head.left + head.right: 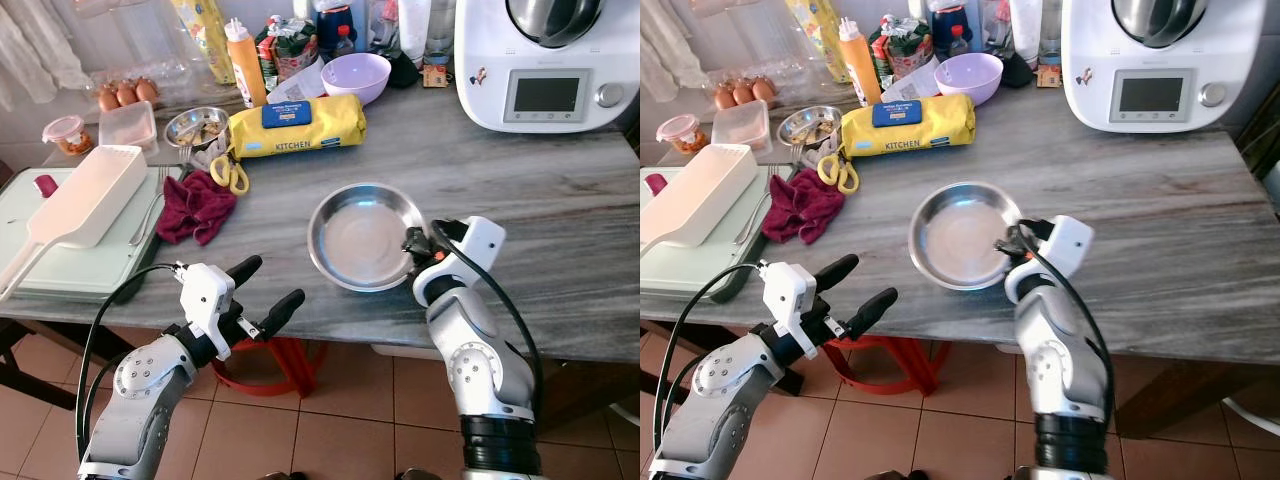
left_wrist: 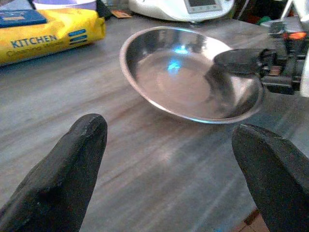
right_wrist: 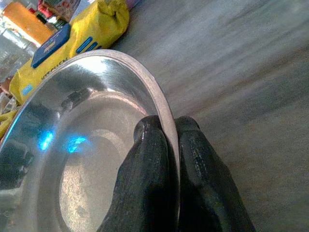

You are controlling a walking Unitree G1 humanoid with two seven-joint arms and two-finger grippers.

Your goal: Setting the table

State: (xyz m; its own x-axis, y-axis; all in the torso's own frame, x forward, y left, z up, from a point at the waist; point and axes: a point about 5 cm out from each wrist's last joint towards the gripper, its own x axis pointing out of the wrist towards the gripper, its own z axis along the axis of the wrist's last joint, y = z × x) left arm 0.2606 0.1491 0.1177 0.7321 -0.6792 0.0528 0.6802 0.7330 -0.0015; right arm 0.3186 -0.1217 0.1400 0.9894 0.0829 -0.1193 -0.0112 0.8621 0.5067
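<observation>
Right gripper (image 1: 413, 243) pinches steel plate (image 1: 365, 236) rim (thin edge grip); plate may slip, clatter onto table (image 1: 560, 210); left gripper (image 1: 262, 291) spread, idle

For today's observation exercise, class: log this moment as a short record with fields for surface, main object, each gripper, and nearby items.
surface: grey wood-grain table
main object: steel plate, upright near the front edge
right gripper: shut on the plate's rim, one finger inside, one outside
left gripper: open, off the table's front edge, pointing at the plate
nearby: yellow wipes pack, maroon cloth, purple bowl
</observation>
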